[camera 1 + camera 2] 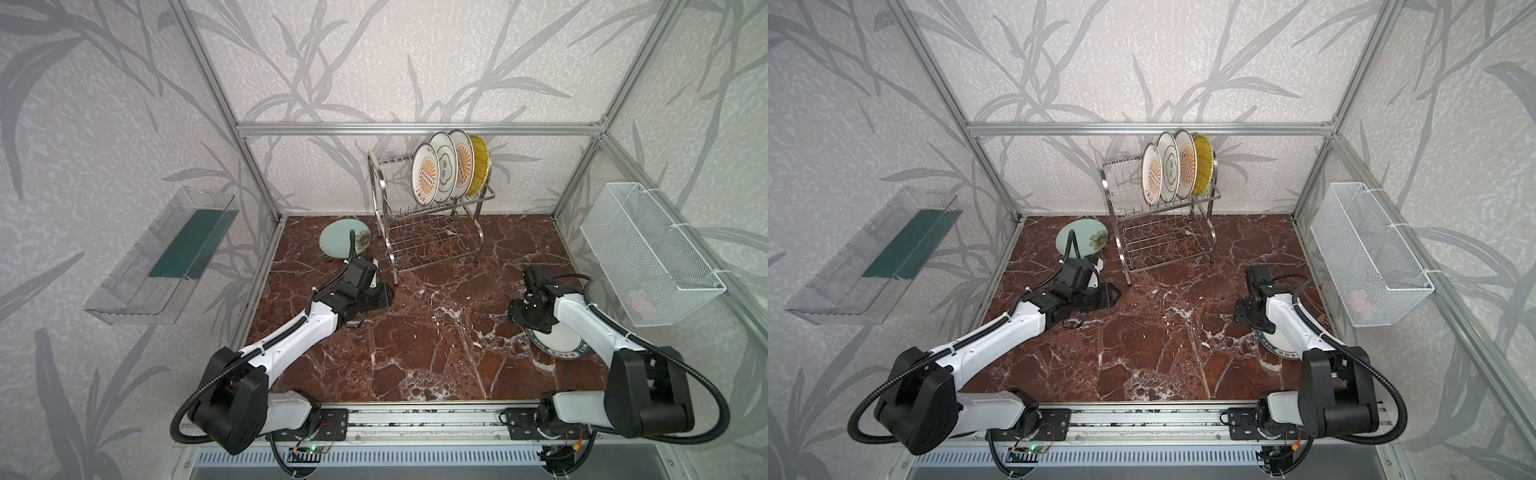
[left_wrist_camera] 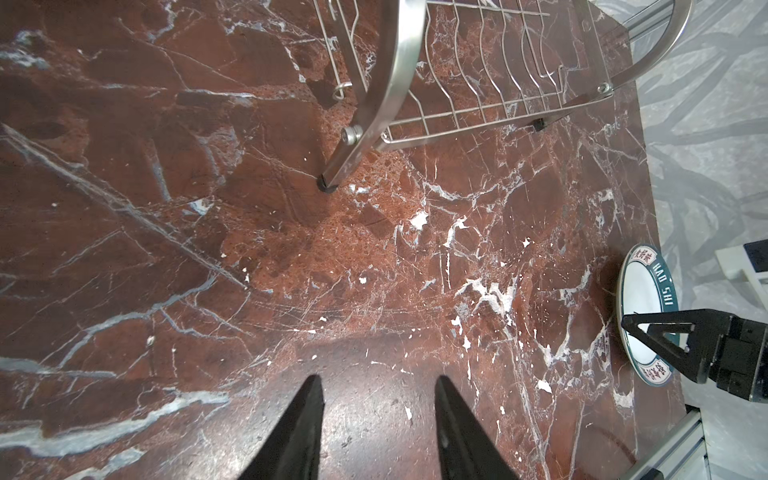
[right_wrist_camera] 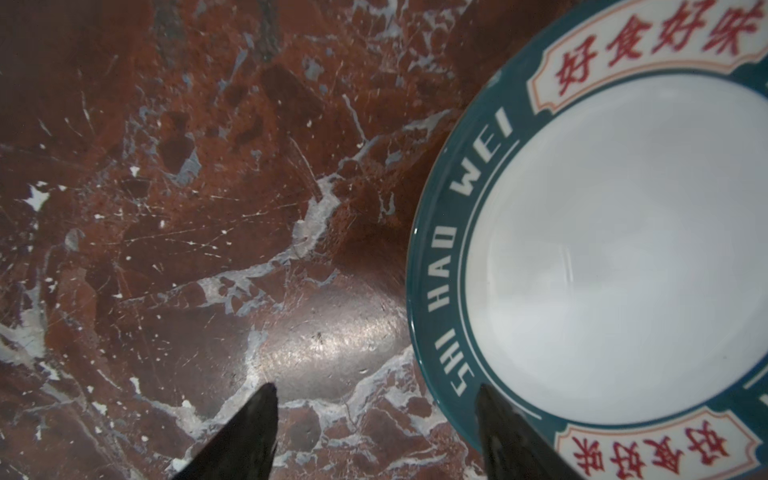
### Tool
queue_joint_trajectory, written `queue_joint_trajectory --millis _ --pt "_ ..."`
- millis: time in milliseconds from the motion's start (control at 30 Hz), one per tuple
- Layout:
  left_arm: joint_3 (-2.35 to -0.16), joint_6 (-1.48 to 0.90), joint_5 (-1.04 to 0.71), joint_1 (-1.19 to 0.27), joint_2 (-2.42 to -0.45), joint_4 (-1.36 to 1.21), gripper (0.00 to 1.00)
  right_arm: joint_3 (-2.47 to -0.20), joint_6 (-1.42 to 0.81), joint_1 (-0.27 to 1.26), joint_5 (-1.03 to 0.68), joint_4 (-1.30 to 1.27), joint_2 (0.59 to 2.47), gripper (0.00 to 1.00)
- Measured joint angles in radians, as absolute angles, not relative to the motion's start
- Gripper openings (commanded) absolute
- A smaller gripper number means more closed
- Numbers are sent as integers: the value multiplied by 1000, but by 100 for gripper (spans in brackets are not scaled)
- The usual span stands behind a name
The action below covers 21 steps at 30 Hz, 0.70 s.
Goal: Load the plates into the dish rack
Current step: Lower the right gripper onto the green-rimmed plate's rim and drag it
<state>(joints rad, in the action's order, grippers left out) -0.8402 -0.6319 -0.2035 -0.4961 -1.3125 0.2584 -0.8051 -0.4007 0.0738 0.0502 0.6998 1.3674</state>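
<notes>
A red-brown marble tabletop point(image 1: 436, 353) is shown, with a round white plate with a teal lettered rim point(image 3: 623, 270) laid flat at its right side.
The right gripper point(image 3: 376, 395), the nearer one, is spread astride that rim; the left gripper point(image 2: 378, 382) is spread and empty.

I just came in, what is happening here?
Plates are being loaded into the dish rack. Four plates stand in its upper tier. The mint plate and the teal-rimmed plate lie on the table. The right end effector hovers open over the teal-rimmed plate's edge; the left end effector is open and empty.
</notes>
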Motion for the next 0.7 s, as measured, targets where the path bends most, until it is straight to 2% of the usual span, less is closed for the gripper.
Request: queue_joint_trajectory --millis 700 --pt "-840 -632 -207 -496 -1312 259 43 -805 -399 69 -31 658 1415 74"
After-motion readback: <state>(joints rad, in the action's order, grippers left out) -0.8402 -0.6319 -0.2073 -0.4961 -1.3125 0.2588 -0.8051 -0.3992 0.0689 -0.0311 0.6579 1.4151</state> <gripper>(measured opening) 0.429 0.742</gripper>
